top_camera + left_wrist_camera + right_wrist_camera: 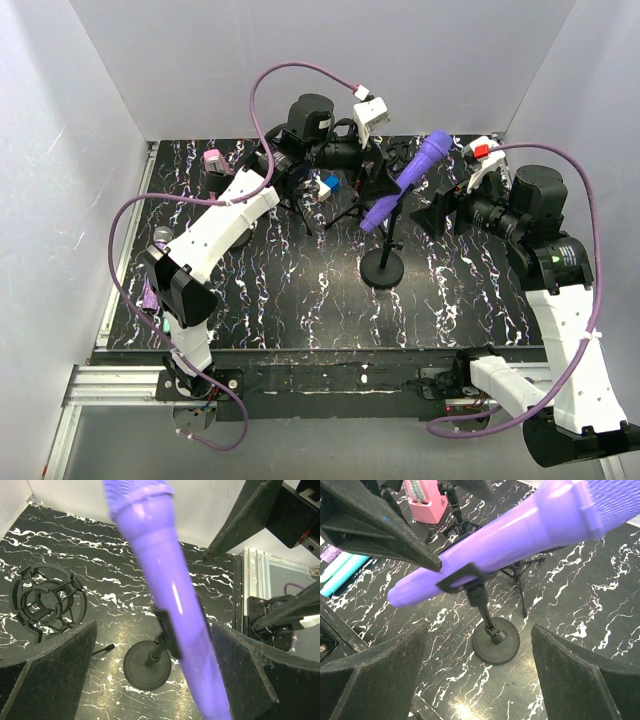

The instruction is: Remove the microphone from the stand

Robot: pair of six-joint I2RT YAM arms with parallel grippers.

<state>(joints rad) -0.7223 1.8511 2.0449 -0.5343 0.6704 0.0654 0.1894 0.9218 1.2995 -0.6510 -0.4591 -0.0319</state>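
Note:
A purple microphone sits tilted in the clip of a black stand with a round base. My left gripper is open at the microphone's handle. In the left wrist view the microphone runs between the two fingers, nearer the right one, without touching either. The stand base lies below. My right gripper is open and empty, just right of the stand. In the right wrist view the microphone crosses above and ahead of the gripper, and the base shows between the fingers.
A black shock mount lies on the marbled black table at the back. A small black tripod and a pink box stand behind the stand. Teal tubes lie at the left. White walls close three sides.

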